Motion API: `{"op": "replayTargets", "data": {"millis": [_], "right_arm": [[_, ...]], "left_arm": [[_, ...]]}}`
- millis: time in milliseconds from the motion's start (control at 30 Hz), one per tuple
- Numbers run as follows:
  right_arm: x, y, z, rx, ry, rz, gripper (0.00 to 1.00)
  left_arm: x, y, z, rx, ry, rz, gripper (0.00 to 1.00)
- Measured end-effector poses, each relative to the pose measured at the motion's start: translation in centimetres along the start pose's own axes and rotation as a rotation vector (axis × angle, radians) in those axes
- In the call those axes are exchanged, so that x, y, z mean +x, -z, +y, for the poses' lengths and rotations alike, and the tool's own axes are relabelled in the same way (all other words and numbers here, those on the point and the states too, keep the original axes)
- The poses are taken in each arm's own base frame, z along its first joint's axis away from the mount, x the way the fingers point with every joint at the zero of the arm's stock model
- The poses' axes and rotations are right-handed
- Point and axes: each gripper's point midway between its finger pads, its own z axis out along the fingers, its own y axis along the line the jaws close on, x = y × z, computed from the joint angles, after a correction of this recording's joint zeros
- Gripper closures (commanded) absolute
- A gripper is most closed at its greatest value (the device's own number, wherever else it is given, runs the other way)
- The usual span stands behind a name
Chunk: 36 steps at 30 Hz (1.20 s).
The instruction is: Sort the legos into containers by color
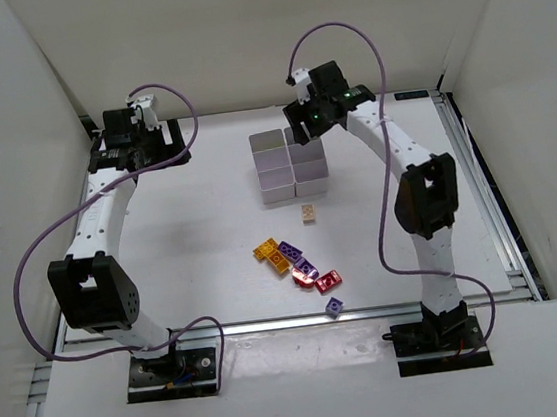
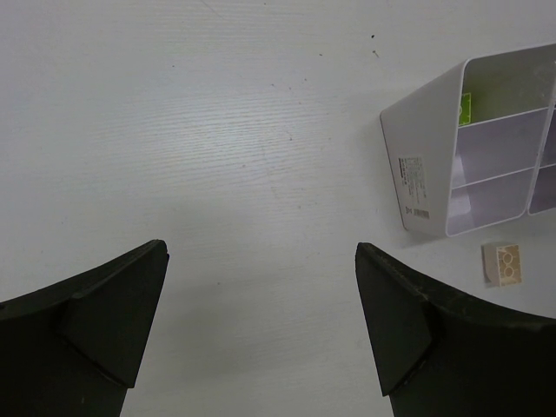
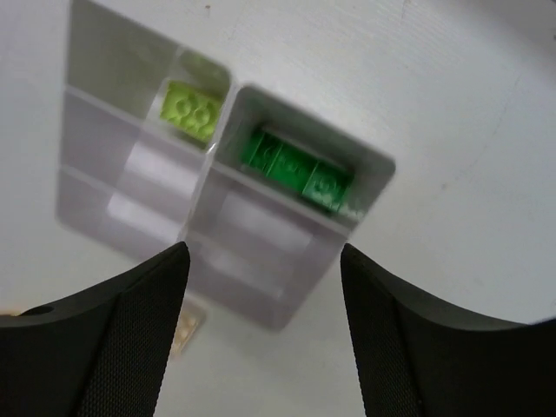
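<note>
Six little white bins in one block, the containers (image 1: 278, 183), sit about mid-worktop (image 1: 191, 238), a bit toward the far edge. Over the block's far-right corner hangs the right gripper (image 3: 263, 256), fingers spread wide with nothing between them. From its wrist cam you can see green bricks (image 3: 297, 167) in the far-right bin and one yellow-green brick (image 3: 191, 110) in the far-left bin next door. The other bins look bare from there.

Up by the far-left corner of the worktop is the left gripper (image 2: 261, 252), also spread open and empty, over bare surface well apart from the block.

Loose stuff: a tan brick (image 1: 308, 212) lies just beside the block's near side. Closer to the near edge is a huddle of orange bricks (image 1: 272, 255), purple bricks (image 1: 291, 251) and red bricks (image 1: 328, 280), some touching. A lone purple brick (image 1: 335, 307) lies nearest the near edge.
</note>
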Motion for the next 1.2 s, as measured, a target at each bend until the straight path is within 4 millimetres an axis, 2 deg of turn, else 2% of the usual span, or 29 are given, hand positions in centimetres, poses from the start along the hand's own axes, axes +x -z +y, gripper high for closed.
{"op": "replayTargets", "data": {"millis": [67,167,233,333,400,467,533,633,767,900,1200], "right_arm": [[-0.5,3.1,1.0,0.006,-0.024,-0.019,0.29],[-0.5,9.4,3.8,0.023,-0.072,-0.061,0.30],[0.4,13.3,6.8,0.021,-0.105,-0.084,0.27],[3.1,16.0,11.3,-0.012,-0.160,-0.069,0.22],[6.2,15.7,13.2,-0.004,-0.205,-0.006,0.19],[9.3,14.4,13.9,0.026,-0.247,0.086,0.17],[12.2,12.6,14.0,0.069,-0.292,0.184,0.16],[14.4,10.3,13.6,0.132,-0.351,0.265,0.12],[16.0,7.9,13.3,0.190,-0.396,0.322,0.11],[15.9,5.9,13.4,0.211,-0.428,0.343,0.11],[17.1,3.2,12.8,0.239,-0.465,0.386,0.22]], "left_arm": [[0.0,0.0,0.0,0.001,0.002,0.000,0.01],[0.2,-0.1,0.2,-0.015,0.018,0.000,0.00],[0.7,-0.1,0.6,-0.038,0.033,0.004,0.01],[1.6,0.2,1.1,-0.082,0.048,0.008,0.01],[1.9,0.7,1.3,-0.100,0.049,0.002,0.01],[1.8,1.3,1.3,-0.111,0.047,-0.011,0.01],[1.5,1.9,1.3,-0.119,0.043,-0.031,0.01],[1.1,2.8,1.3,-0.128,0.039,-0.058,0.01],[1.3,4.0,1.3,-0.135,0.028,-0.080,0.01],[1.7,4.7,1.3,-0.138,0.016,-0.086,0.01],[1.8,4.9,1.6,-0.151,0.002,-0.088,0.01]]}}
